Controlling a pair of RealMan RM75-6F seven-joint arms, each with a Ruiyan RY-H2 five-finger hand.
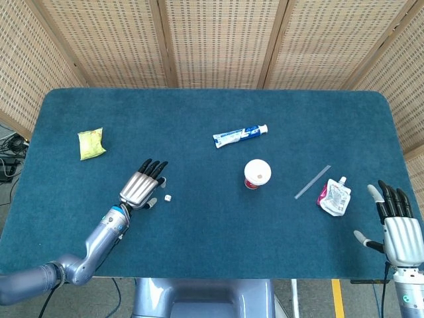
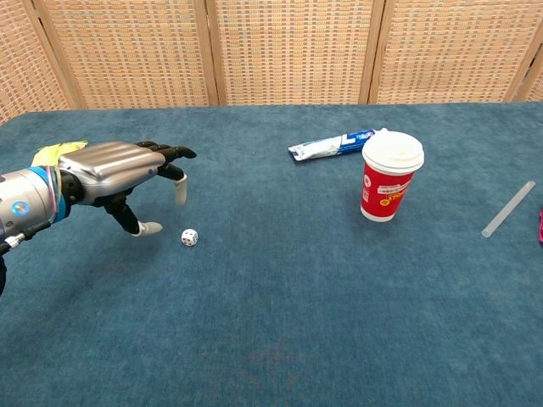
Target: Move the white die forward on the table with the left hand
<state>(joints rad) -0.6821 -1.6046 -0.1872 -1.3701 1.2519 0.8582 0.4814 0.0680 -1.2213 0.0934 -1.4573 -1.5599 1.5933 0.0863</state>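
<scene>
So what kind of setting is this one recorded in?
Probably an indoor test or lab setup: a table covered in blue felt, woven screens closing it in behind, and unrelated small items such as a toothpaste tube scattered about.

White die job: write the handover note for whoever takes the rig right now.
Left hand: open, holding nothing, fingers spread just left of the white die, not touching it.
Right hand: open, idle at the table's near right corner, beside the pouch.
Die: on the blue table, left of the red cup.
Done: approach only.
Left: grasp the die, move it forward, release.
</scene>
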